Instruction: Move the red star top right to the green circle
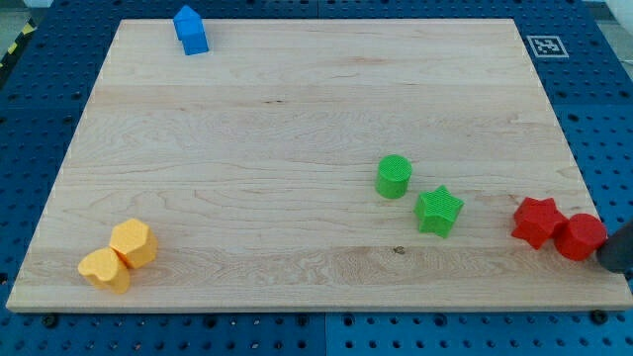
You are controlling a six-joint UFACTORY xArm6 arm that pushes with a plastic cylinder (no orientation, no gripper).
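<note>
The red star [537, 221] lies near the board's right edge, low in the view. A red round block [581, 236] touches it on its lower right. The green circle [394, 176] stands to the star's left and slightly higher, with a green star [438, 211] between them. My tip [613, 259] shows as a dark shape at the view's right edge, right beside the red round block and on the far side of it from the red star. Most of the rod is cut off by the frame.
A blue block [191, 30] stands at the board's top left. Two yellow blocks [134, 242] [105, 269] touch each other at the bottom left. The wooden board [297, 119] lies on a blue perforated table, with a marker tag [546, 45] at its top right corner.
</note>
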